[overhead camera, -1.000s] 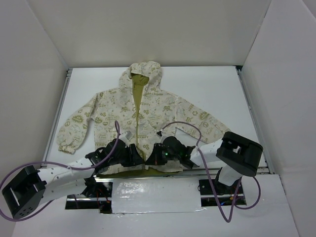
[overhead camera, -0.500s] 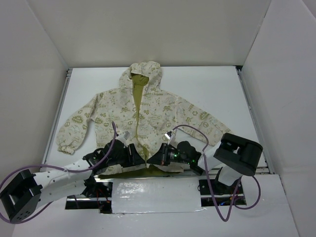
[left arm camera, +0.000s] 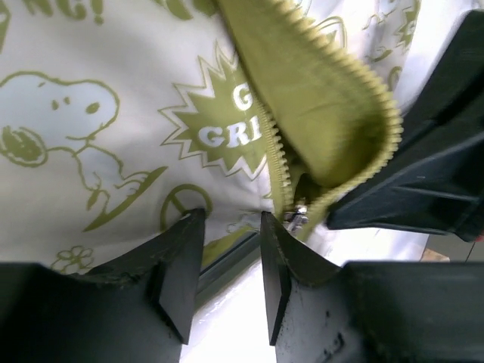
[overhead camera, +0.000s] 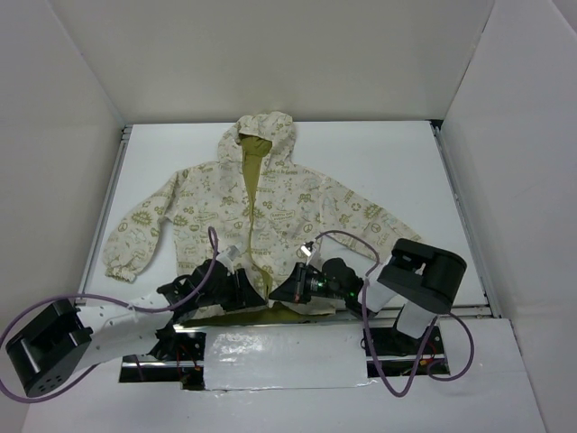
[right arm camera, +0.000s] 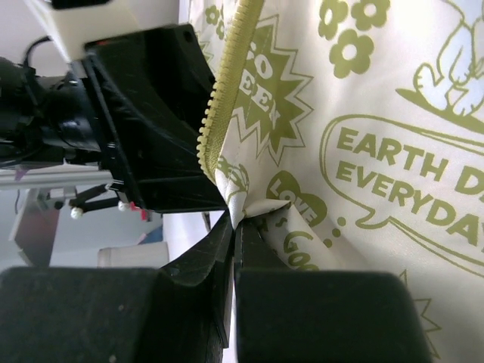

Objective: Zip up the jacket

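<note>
**Top view.** The jacket (overhead camera: pixel 270 203) is lying flat, front up, on the white surface (overhead camera: pixel 388 162), with its hood pointing away from the arms and its hem running along the near edge. The zipper (overhead camera: pixel 251 212) is standing open from collar to hem, and olive lining is showing between the two front panels. No teeth are appearing joined. The task is therefore judged to be at its very start: the bottom ends are yet to be mated, and the whole pull up to the collar is left.

**Claws.** The right claw (overhead camera: pixel 292 290) is pinching the hem corner of one front panel, fingers pressed together on the cloth. The left claw (overhead camera: pixel 236 285) is sitting at the other panel's hem with its fingers apart, gripping nothing. A small metal piece (left arm camera: pixel 296 218), perhaps the slider, is lying just beside it.

**Room.** Both claws are crowding the near edge, close to each other. Open surface is lying beyond the hood and around the sleeves, and walls (overhead camera: pixel 514 135) are closing in three sides.
</note>
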`<move>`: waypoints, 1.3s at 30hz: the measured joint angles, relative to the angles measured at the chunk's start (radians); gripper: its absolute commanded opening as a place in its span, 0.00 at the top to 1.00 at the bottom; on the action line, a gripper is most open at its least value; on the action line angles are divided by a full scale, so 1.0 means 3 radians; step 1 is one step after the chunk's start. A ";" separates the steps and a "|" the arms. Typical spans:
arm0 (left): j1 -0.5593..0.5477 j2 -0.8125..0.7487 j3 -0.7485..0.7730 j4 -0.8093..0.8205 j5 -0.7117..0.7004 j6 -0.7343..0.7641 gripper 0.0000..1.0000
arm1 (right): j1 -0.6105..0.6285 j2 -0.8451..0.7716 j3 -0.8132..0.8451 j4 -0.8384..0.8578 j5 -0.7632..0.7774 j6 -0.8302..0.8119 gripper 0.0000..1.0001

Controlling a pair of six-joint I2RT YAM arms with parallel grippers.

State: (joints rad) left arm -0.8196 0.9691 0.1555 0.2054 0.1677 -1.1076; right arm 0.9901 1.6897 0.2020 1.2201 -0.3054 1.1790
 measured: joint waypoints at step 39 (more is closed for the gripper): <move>0.0010 0.0195 0.0053 0.0139 -0.0281 -0.0009 0.59 | 0.0000 -0.0132 0.0746 -0.1920 0.0350 -0.0561 0.76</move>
State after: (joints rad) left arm -0.8165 1.0275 0.1715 0.2470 0.0834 -1.1103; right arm 0.9901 1.6501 0.4259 0.6441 -0.2005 1.0107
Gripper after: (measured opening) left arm 0.434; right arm 0.191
